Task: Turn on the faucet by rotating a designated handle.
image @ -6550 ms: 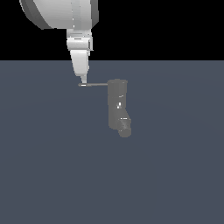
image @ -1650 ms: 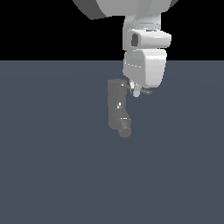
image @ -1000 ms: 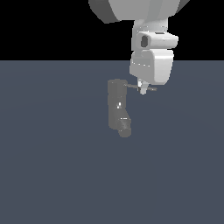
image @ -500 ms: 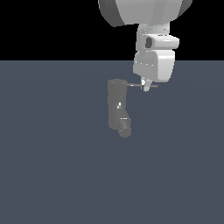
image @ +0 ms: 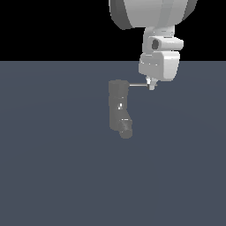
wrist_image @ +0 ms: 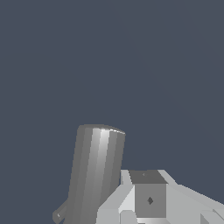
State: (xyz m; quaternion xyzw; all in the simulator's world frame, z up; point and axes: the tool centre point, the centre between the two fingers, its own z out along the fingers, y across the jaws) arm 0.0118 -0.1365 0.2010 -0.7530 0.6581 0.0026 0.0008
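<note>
The faucet (image: 117, 105) is a dark grey upright cylinder on the grey floor, with its stubby spout (image: 126, 130) at the lower end. The handle (image: 137, 84), a thin grey rod, sticks out from the body's top toward the exterior view's right. My white gripper (image: 152, 85) hangs down at the rod's outer tip, fingers together, touching that tip. In the wrist view the faucet (wrist_image: 94, 175) shows as a tall shaded cylinder right beside my gripper (wrist_image: 149, 200). The handle itself is hidden in that view.
The flat grey floor (image: 53, 167) spreads around the faucet on all sides. My large white arm (image: 152, 13) comes down from above at the exterior view's right. No other objects show.
The handle pointed to the exterior view's left 6.5 s ago and now points right. Over the last 1.6 s my gripper has slid rightward, uncovering more of the rod.
</note>
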